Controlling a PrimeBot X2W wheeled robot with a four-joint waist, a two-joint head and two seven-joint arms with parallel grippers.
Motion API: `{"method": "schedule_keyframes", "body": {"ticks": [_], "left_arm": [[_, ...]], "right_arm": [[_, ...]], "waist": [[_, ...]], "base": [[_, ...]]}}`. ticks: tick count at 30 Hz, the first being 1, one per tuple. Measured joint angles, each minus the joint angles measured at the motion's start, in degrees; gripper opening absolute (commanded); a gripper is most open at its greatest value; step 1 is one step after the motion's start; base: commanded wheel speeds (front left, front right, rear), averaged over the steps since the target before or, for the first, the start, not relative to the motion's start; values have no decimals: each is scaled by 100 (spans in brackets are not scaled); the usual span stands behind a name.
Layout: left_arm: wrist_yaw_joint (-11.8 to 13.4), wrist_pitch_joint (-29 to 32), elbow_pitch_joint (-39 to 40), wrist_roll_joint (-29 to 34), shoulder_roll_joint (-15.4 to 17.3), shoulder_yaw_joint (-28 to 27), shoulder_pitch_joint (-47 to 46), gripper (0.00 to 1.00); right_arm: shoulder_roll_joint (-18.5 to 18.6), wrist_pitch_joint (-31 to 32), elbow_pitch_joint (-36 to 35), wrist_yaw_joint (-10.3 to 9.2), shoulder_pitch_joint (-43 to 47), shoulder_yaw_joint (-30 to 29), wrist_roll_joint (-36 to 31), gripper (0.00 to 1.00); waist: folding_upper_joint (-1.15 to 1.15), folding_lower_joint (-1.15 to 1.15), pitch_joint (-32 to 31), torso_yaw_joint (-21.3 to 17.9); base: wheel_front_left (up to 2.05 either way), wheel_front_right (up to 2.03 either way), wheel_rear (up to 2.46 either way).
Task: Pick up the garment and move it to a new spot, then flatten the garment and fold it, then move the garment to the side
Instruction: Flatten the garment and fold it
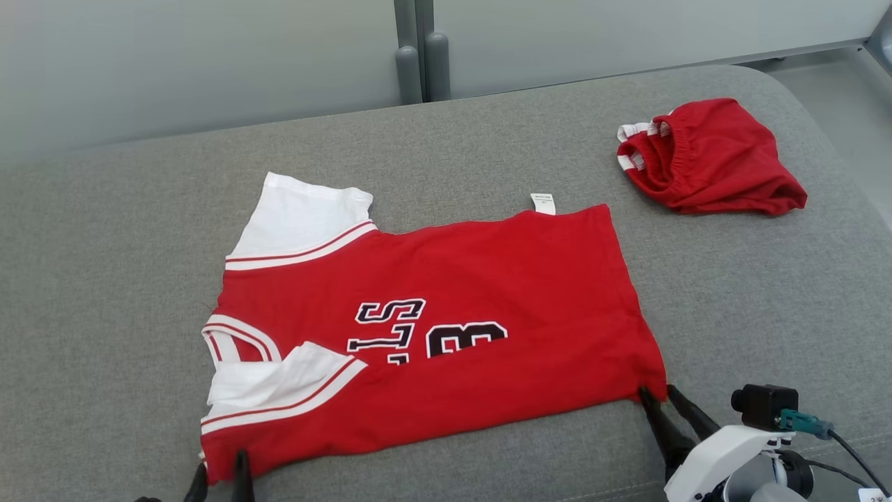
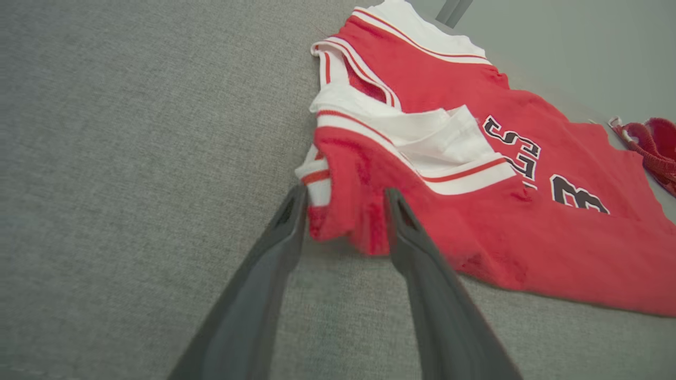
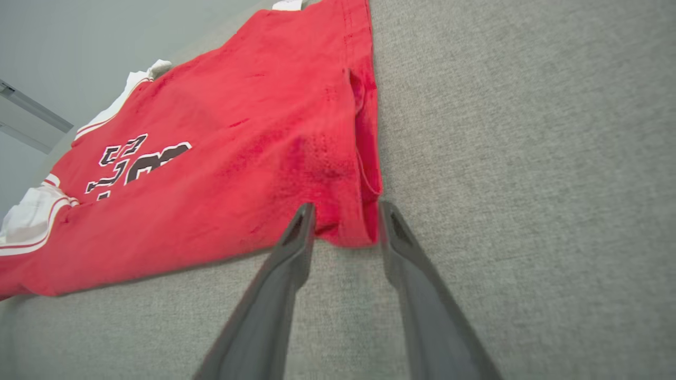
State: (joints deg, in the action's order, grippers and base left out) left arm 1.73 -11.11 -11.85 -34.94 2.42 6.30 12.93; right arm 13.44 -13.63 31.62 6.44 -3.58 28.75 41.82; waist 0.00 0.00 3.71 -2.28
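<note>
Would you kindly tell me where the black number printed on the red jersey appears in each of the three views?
Head view: the black number sits just below centre, on the near half of the jersey.
Left wrist view: it is on the right, near mid-height.
Right wrist view: it is on the left, above mid-height.
Shared landmark: the white sleeve with red stripes, folded onto the jersey beside the number.

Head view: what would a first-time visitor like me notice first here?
A red jersey with white sleeves and black lettering lies spread across the middle of the grey cushion. A crumpled pair of red shorts sits apart at the far right. At the jersey's near edge, the left tool and the right tool each have dark fingers spread around a corner.
</note>
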Motion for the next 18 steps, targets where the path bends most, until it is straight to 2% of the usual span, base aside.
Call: {"method": "schedule_keyframes", "body": {"ticks": [8, 13, 18], "left_arm": [[132, 8, 78, 0, 69, -218, 55, 100], [140, -12, 289, 47, 236, -312, 50, 100], [140, 30, 503, 361, 453, -152, -267, 100]], "right_arm": [[192, 60, 88, -147, 205, -74, 8, 100], [435, 56, 12, -248, 164, -211, -32, 100], [572, 55, -224, -297, -162, -227, -269, 100]], "waist": [[0, 0, 9, -32], [0, 0, -7, -51], [0, 0, -46, -64]], "base": [[0, 0, 0], [0, 0, 0], [0, 0, 0]]}}
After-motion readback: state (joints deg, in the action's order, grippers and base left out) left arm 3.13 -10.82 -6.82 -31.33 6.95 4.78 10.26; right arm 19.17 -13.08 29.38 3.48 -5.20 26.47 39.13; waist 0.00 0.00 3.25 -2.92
